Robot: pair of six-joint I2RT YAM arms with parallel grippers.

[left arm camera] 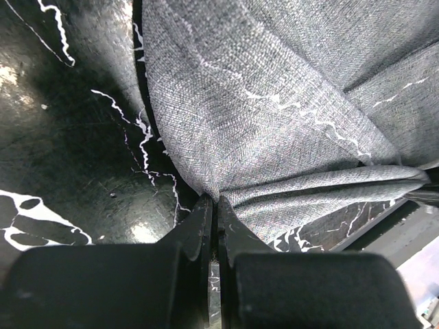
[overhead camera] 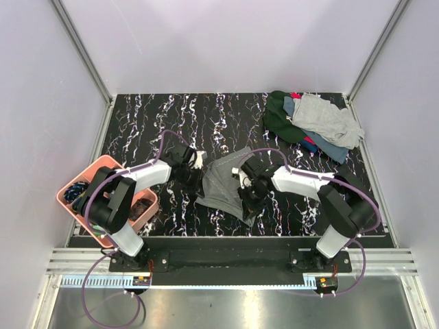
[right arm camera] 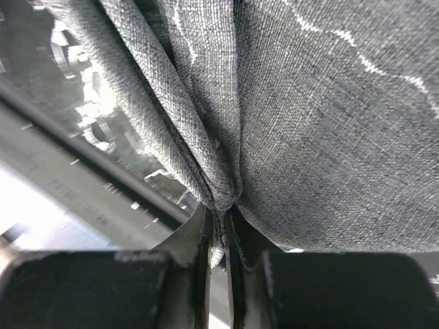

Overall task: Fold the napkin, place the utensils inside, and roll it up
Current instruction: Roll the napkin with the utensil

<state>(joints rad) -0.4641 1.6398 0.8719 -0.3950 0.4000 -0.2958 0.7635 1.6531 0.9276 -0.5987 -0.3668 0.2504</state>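
Nearest to me, at the table's left front corner, sits a pink basket; I can't make out what the dark things inside it are. Just beyond the arm bases, both arms reach inward over the black, white-veined table. The left gripper is clenched tight on a gathered edge of the napkin, and the grey weave fans up and away from its tips. The right gripper is pinched closed on a bunched fold of the same cloth, which is wedged between its two fingers. From above, the napkin is rumpled at mid-table between the two grippers, the left gripper at its left side and the right gripper at its near right edge. Farthest off, in the right rear corner and well apart, lies a heap of green, light-grey and blue cloths.
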